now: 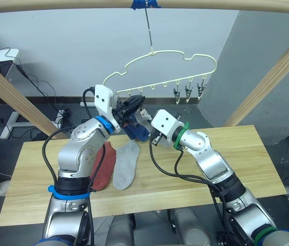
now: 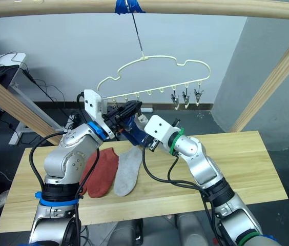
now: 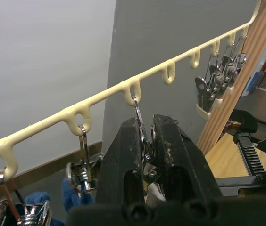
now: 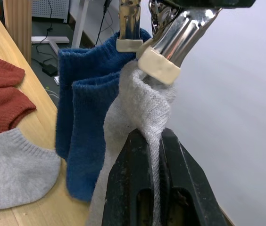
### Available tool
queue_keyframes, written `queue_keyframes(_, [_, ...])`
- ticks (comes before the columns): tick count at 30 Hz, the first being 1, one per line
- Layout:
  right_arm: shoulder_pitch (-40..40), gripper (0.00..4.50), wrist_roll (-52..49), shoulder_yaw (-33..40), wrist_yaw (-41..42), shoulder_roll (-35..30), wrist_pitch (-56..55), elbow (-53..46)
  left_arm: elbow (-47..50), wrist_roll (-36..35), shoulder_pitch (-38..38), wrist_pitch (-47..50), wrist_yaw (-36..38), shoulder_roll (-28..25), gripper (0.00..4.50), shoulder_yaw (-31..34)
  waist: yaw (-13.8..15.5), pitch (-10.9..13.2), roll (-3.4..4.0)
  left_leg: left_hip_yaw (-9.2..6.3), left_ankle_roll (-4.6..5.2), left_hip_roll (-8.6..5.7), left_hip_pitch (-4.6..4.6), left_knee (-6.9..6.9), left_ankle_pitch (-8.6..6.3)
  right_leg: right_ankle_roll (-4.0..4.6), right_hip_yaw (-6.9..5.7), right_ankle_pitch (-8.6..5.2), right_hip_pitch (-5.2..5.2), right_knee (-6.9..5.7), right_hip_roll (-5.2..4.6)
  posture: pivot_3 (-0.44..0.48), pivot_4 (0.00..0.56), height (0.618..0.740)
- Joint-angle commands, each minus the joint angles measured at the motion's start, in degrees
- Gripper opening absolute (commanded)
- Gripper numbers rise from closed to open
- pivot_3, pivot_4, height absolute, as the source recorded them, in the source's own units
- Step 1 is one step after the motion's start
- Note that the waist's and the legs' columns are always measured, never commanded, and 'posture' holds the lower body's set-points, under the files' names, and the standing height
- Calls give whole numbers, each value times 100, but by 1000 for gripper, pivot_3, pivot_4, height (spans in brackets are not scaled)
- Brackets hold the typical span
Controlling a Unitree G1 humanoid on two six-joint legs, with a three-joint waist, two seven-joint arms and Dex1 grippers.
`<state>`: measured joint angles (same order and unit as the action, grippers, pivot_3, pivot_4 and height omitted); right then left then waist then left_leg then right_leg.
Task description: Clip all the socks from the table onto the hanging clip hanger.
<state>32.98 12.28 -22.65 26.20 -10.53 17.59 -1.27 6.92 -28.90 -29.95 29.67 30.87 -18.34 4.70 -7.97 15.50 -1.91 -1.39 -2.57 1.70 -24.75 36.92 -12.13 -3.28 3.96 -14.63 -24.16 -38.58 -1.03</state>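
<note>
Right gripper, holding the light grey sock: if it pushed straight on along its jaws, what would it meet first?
Most likely the pale-tipped metal clip directly ahead of the right gripper, already at the light grey knit sock pinched in its jaws. Beyond that only bare wall; depth is uncertain.

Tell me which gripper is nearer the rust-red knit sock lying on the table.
Left. The left gripper is raised above the rust-red sock; the right gripper is further right.

Three bare clips [image 1: 188, 92] unobstructed, hung blue socks [image 4: 88, 136] seemingly crowding others
</note>
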Motion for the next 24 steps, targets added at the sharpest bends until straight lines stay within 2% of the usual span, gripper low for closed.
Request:
queue_keyframes(1, [154, 0, 3, 76, -25, 77, -95, -291, 251, -20, 25, -113, 73, 4, 107, -27, -1, 0, 0, 0, 0, 0, 0, 0, 0, 0, 0, 0, 0, 0, 0, -198, 269, 740])
queue_keyframes(10, [191, 0, -43, 197, -77, 148, -69, -306, 194, 118, 120, -199, -16, -54, 107, 18, -1, 0, 0, 0, 0, 0, 0, 0, 0, 0, 0, 0, 0, 0, 0, -198, 270, 740])
queue_keyframes(19, [215, 0, -290, 381, -86, 459, 178, -354, 286, 70, 304, -125, 104, -151, 2922, -8, -2, 0, 0, -1, 0, 1, 0, 0, 0, 1, 0, 0, 0, 0, 0, -202, 269, 740])
queue_keyframes(24, [232, 0, -378, 438, -73, 560, 291, -370, 425, -117, 424, 50, 193, -304, 2922, 143, -8, 0, 0, -1, 0, 1, 0, 0, 0, 1, 0, 0, 0, -1, 0, -202, 269, 740])
